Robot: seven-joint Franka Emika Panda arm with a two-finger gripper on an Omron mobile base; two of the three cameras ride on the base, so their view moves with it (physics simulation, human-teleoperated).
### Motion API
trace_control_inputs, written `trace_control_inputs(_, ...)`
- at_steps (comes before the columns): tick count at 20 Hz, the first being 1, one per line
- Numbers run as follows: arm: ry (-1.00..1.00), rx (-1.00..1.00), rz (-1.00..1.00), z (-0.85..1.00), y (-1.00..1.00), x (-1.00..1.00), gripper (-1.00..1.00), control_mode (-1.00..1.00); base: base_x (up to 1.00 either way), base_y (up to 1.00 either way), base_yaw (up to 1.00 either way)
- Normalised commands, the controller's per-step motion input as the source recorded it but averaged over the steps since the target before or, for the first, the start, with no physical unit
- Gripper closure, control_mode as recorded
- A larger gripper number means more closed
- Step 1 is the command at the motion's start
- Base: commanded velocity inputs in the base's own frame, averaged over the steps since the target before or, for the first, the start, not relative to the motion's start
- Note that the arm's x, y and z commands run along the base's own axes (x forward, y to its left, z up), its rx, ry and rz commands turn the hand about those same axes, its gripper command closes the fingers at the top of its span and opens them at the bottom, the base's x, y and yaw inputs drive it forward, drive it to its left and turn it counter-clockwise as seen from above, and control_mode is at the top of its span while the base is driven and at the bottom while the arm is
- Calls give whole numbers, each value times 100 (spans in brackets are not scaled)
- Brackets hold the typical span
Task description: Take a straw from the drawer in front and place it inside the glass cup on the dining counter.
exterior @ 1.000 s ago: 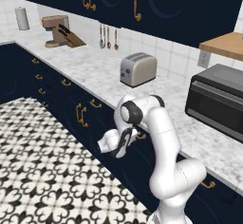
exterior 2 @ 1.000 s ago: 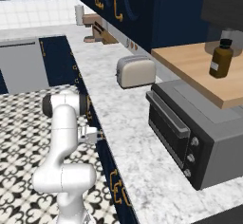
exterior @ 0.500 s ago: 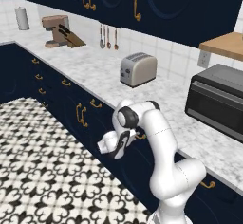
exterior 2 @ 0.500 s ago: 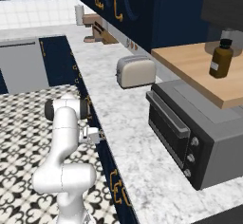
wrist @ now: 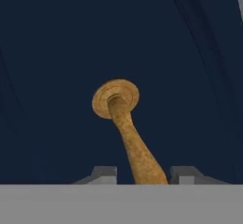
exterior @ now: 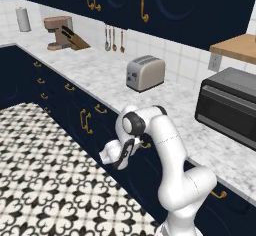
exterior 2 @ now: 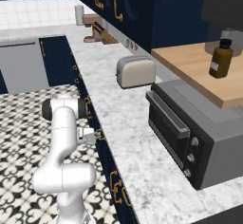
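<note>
Pincer (wrist: pixel 142 175) now narrowed from wide around the drawer's (wrist: pixel 57 52) brass handle (wrist: pixel 124 123), apparently gripping, ready for pulling open.

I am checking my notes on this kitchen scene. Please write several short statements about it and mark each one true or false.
1. The brass handle lies between the two fingertips of the gripper. True.
2. The drawer is pulled wide open. False: its navy front faces the hand camera, shut.
3. The toaster stands on the marble worktop. True.
4. A brown bottle stands on the floor. False: it stands on a wooden shelf above the oven.
5. The gripper holds a yellow stick. False: only the handle is between its fingertips.
</note>
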Motion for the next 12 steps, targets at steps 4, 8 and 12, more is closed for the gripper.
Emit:
trace_control_inputs(4,2,0,7,0,95,-16,100,-100,0,0,0)
trace_control_inputs(8,1,0,7,0,100,-25,100,-100,0,0,0)
trace_control_inputs(12,5,0,9,0,100,-34,100,-100,0,0,0)
